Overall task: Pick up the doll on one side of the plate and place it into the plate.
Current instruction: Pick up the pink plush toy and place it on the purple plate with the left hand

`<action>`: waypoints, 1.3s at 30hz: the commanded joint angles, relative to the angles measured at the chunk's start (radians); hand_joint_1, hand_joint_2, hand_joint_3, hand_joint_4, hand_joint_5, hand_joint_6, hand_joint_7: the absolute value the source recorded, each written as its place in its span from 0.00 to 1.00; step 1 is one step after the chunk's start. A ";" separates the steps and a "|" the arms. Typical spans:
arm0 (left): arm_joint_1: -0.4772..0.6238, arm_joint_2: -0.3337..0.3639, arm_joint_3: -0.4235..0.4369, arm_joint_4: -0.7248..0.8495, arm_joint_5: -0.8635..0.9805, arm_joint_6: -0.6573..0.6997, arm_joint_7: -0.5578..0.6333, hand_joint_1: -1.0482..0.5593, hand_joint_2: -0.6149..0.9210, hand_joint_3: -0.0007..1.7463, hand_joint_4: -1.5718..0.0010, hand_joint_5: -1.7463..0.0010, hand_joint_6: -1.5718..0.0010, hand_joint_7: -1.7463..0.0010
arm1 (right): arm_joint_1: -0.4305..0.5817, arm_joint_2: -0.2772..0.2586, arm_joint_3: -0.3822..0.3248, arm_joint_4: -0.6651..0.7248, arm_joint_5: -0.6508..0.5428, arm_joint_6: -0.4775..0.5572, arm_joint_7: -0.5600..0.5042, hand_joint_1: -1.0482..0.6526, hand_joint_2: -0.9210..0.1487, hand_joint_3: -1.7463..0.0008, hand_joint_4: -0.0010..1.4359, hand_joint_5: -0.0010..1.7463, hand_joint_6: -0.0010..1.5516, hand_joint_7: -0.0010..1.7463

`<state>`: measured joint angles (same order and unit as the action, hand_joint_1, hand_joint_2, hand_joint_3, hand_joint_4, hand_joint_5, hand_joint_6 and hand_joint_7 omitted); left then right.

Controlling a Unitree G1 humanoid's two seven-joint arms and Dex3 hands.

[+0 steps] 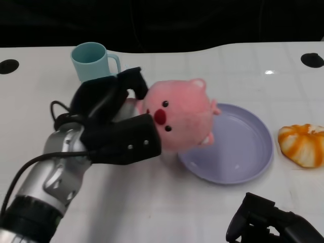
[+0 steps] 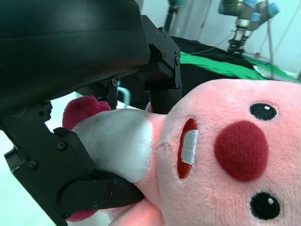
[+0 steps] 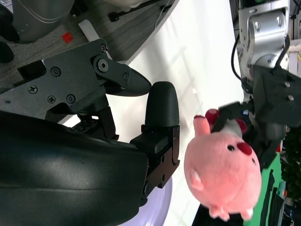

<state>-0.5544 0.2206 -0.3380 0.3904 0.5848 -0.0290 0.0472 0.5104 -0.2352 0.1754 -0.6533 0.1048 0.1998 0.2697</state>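
The doll [image 1: 179,119], grasped by your left hand [image 1: 114,124] above the left rim of the plate [image 1: 253,167], should travel further over the centre before you release it.

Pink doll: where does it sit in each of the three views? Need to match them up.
Head view: pink doll at centre, gripped by the left robot hand, overlapping the purple plate's left rim.
Left wrist view: doll fills the lower right, face close up.
Right wrist view: doll at lower right, small.
Shared landmark: the doll's dark red nose.
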 commanded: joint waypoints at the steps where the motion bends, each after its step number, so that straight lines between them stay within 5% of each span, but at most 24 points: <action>1: -0.061 -0.033 -0.018 0.043 0.014 0.016 0.005 0.54 0.63 0.74 0.39 0.00 0.51 0.00 | 0.015 -0.006 -0.004 -0.009 0.006 -0.008 0.003 0.52 0.16 0.52 0.46 1.00 0.29 0.96; 12: -0.193 -0.168 -0.086 0.214 0.037 0.047 0.012 0.54 0.66 0.74 0.40 0.00 0.51 0.00 | 0.024 -0.005 0.006 -0.022 -0.002 -0.006 -0.003 0.51 0.15 0.54 0.46 1.00 0.29 0.95; 26: -0.357 -0.305 -0.132 0.513 0.037 0.024 0.063 0.53 0.73 0.54 0.43 0.00 0.56 0.00 | 0.021 0.005 0.034 -0.041 -0.016 0.010 -0.019 0.51 0.13 0.54 0.46 1.00 0.29 0.96; 28: -0.371 -0.321 -0.112 0.533 0.004 0.035 0.031 0.52 0.79 0.41 0.50 0.00 0.54 0.18 | 0.022 0.006 0.037 -0.041 -0.017 0.007 -0.020 0.51 0.13 0.54 0.46 1.00 0.29 0.96; 33: -0.393 -0.344 -0.086 0.561 -0.060 0.031 -0.045 0.52 0.86 0.31 0.58 0.10 0.53 0.64 | 0.022 0.002 0.039 -0.049 -0.019 0.015 -0.024 0.50 0.13 0.54 0.46 1.00 0.29 0.97; 35: -0.392 -0.332 -0.105 0.553 -0.054 0.013 -0.081 0.45 0.96 0.16 0.73 0.36 0.62 0.84 | 0.021 0.000 0.039 -0.052 -0.021 0.019 -0.024 0.50 0.13 0.54 0.46 1.00 0.29 0.97; 37: -0.393 -0.321 -0.126 0.541 -0.037 0.015 -0.113 0.36 0.99 0.14 0.84 0.56 0.73 0.94 | 0.019 -0.001 0.037 -0.052 -0.018 0.019 -0.021 0.51 0.13 0.54 0.46 1.00 0.29 0.97; 39: -0.394 -0.313 -0.142 0.530 -0.024 0.020 -0.132 0.34 1.00 0.14 0.87 0.63 0.76 0.97 | 0.019 -0.002 0.036 -0.051 -0.020 0.018 -0.020 0.51 0.13 0.54 0.47 1.00 0.29 0.97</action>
<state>-0.9195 -0.1139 -0.4709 0.9371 0.5515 -0.0072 -0.0637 0.5270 -0.2314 0.2172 -0.6905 0.0826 0.2154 0.2503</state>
